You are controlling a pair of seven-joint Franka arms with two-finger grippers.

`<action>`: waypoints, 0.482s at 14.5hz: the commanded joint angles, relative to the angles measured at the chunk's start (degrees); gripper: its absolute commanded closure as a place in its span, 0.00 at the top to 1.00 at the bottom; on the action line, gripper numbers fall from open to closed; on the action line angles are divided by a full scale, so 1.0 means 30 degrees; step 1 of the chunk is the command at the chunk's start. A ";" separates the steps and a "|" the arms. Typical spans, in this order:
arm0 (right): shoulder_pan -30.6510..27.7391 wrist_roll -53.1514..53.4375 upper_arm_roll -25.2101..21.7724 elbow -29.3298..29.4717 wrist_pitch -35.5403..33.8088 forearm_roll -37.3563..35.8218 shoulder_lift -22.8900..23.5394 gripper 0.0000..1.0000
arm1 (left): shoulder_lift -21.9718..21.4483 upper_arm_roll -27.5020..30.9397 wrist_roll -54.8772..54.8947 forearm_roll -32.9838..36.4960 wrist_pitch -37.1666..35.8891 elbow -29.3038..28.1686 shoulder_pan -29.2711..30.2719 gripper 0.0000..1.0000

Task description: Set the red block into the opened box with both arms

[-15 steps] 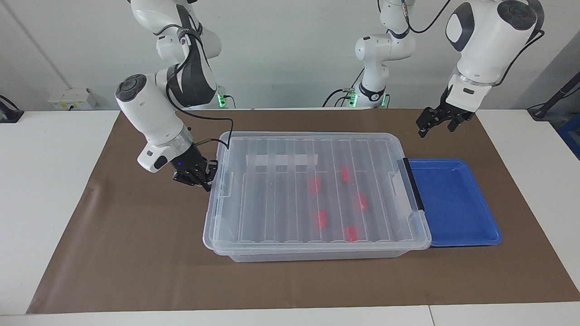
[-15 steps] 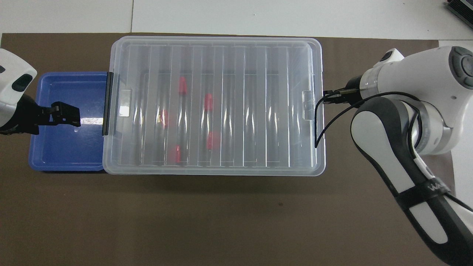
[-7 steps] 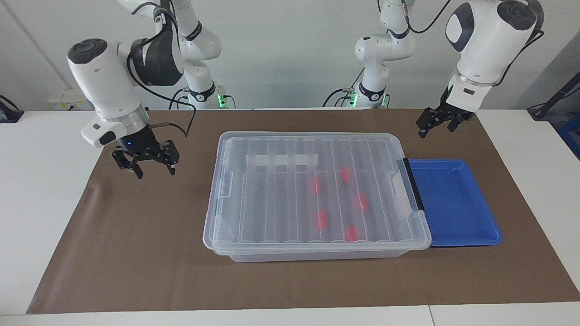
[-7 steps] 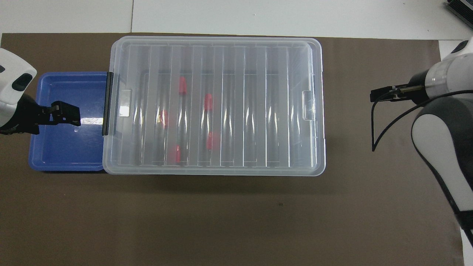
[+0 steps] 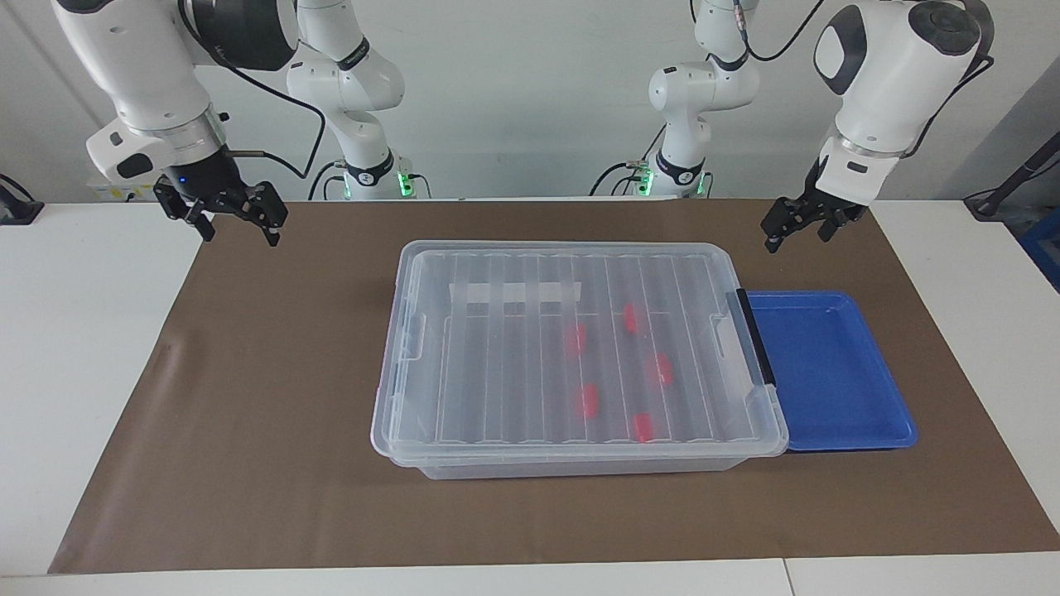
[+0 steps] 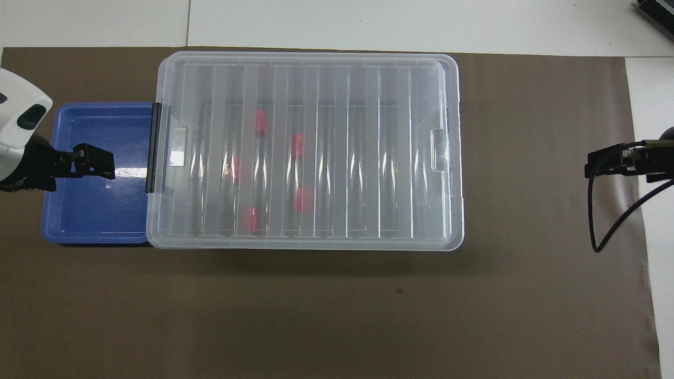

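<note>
Since a second ago the right gripper (image 5: 236,223) has left the box (image 5: 580,447) end it was pressed against and risen over the brown mat (image 5: 248,414) at its own end, fingers now spread and empty; the left gripper (image 5: 797,225) has stayed put above the blue tray (image 5: 836,434), fingers apart, holding nothing. The box is clear plastic with its ribbed lid (image 5: 497,372) on and a black handle (image 5: 755,335) at the tray end, and five red blocks (image 5: 587,400) lie scattered inside it, seen blurred through the lid. The mat covers a white table (image 5: 66,331) set before a pale wall.
</note>
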 commanded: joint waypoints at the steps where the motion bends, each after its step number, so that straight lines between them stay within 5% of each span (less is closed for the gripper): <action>1: -0.0462 0.0285 0.0132 0.0157 -0.0687 0.0688 0.0074 1.00 | -0.0594 -0.0018 -0.0178 -0.0329 0.0536 -0.0748 0.0126 1.00; 7: 0.0148 0.0080 -0.0334 0.0361 -0.1213 0.0337 0.0044 1.00 | -0.0623 -0.0018 -0.0178 -0.0357 0.0537 -0.0777 0.0097 1.00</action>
